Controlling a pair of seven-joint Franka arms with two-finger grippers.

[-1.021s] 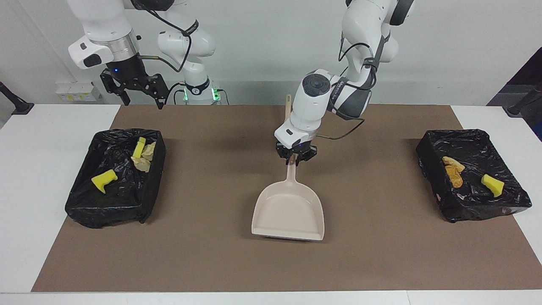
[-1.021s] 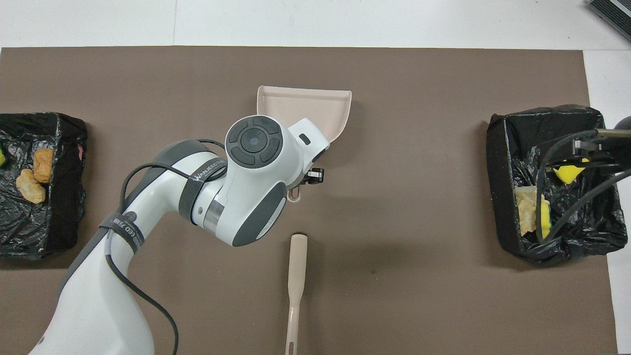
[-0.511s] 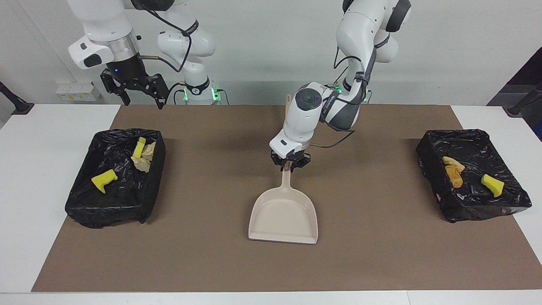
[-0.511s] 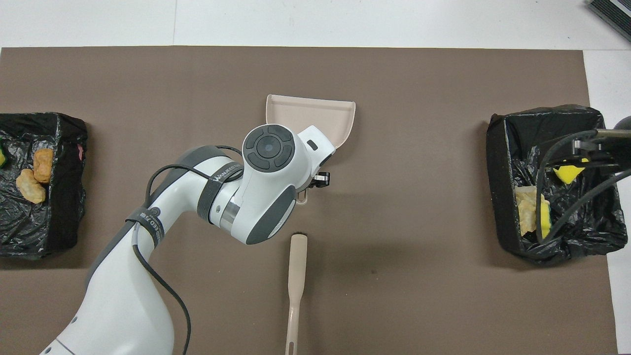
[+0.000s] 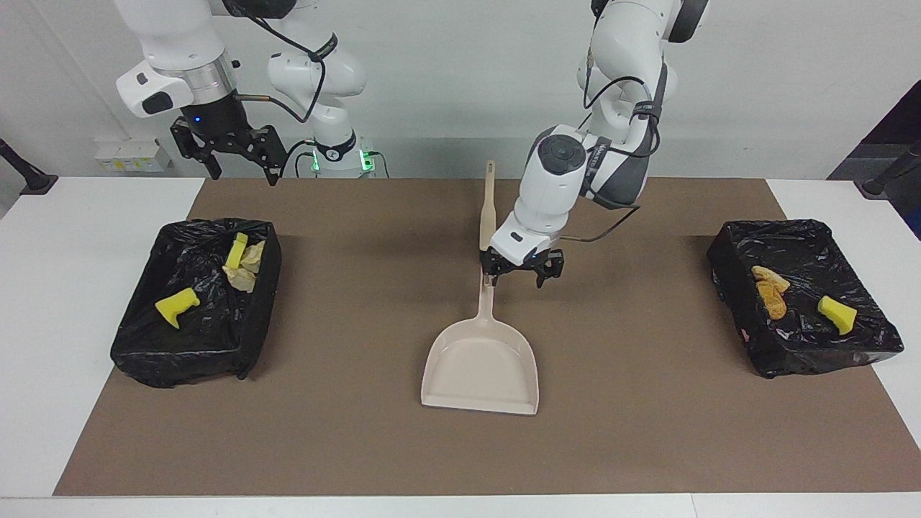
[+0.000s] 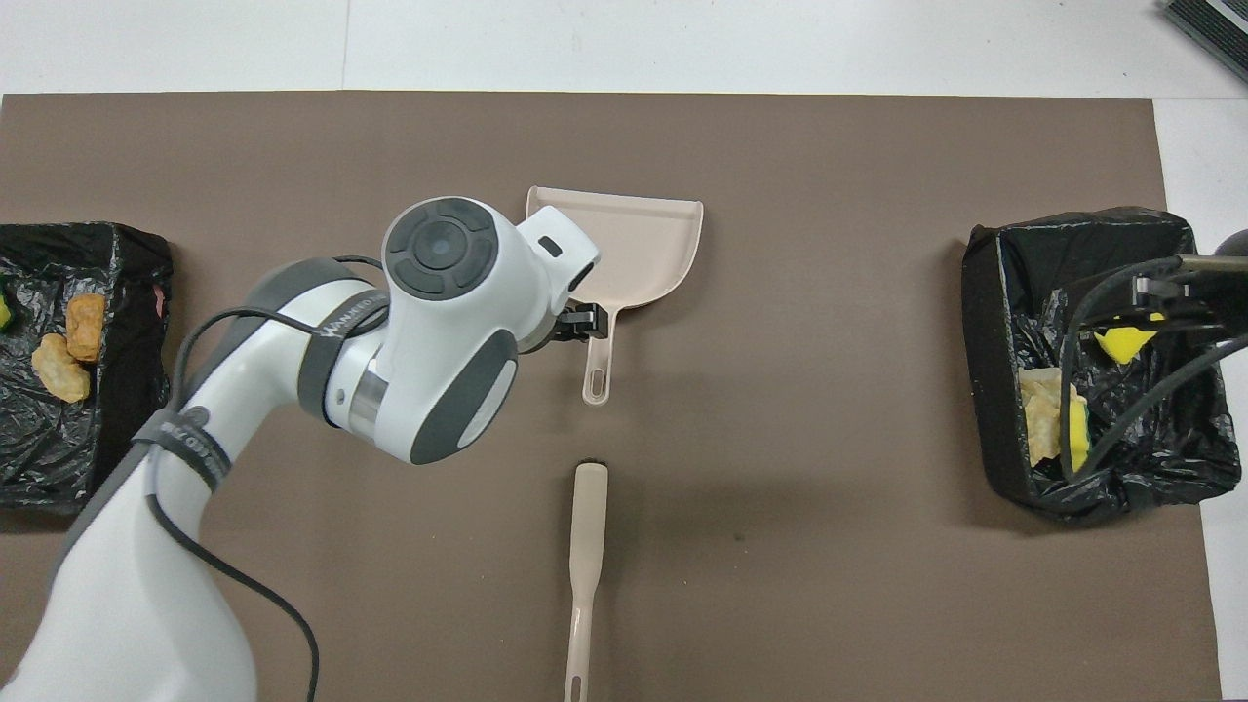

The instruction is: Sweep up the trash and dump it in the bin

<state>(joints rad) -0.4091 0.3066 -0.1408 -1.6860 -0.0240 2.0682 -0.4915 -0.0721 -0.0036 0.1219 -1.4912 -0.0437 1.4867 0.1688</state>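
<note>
The trash lies in two black-lined bins. The bin (image 5: pixel 137 345) (image 6: pixel 994 322) at the right arm's end holds yellow foam (image 5: pixel 177 305) and tan scraps (image 5: pixel 245 270). In the bin (image 5: pixel 727 248) (image 6: pixel 127 419) at the left arm's end are orange bread pieces (image 5: pixel 771 291) (image 6: pixel 73 341) and a yellow chunk (image 5: pixel 837 314). A beige dustpan (image 5: pixel 481 367) (image 6: pixel 634 239) rests flat mid-mat. My left gripper (image 5: pixel 516 275) hangs open just beside its handle (image 5: pixel 487 306) (image 6: pixel 597 366), holding nothing. My right gripper (image 5: pixel 243 171) waits open, raised over the mat's edge near its bin.
A beige brush (image 5: pixel 488 205) (image 6: pixel 588 556) lies on the brown mat (image 5: pixel 345 432), nearer to the robots than the dustpan and in line with its handle. White table (image 5: pixel 43 288) borders the mat at both ends.
My left gripper has opened, let go of the dustpan handle and shifted toward the left arm's end. The dustpan was lowered onto the mat before release and now lies still. The right arm has not moved.
</note>
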